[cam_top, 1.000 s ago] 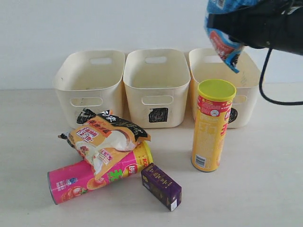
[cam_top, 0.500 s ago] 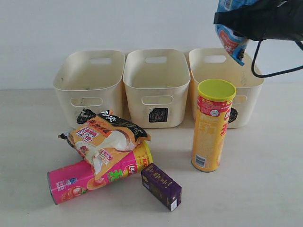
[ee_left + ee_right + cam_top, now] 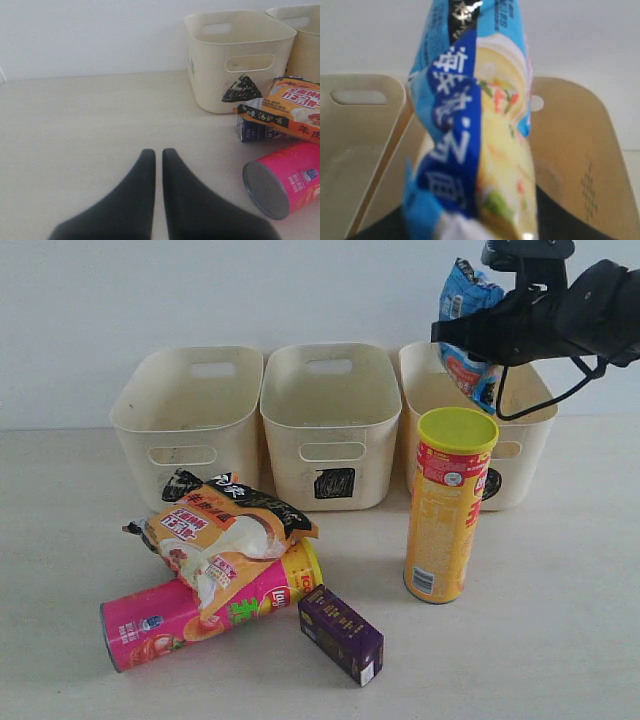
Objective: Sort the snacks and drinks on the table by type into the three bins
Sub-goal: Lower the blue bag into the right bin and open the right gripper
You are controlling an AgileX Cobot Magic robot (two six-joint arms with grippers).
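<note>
Right claw (image 3: 474, 341) clamped on blue bag (image 3: 462, 295), fingertips hidden | left claw (image 3: 157, 155) closed, empty

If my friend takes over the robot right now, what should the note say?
Left gripper: shut, empty, well above the table.
Right gripper: shut on blue bag, held high, about over the right bin.
On table: yellow tube upright; orange-white bag lying on pink tube; purple carton beside them; milk carton under the bag.
Done: nothing seen in any bin.
Left: drop blue bag, sort the other five.
</note>
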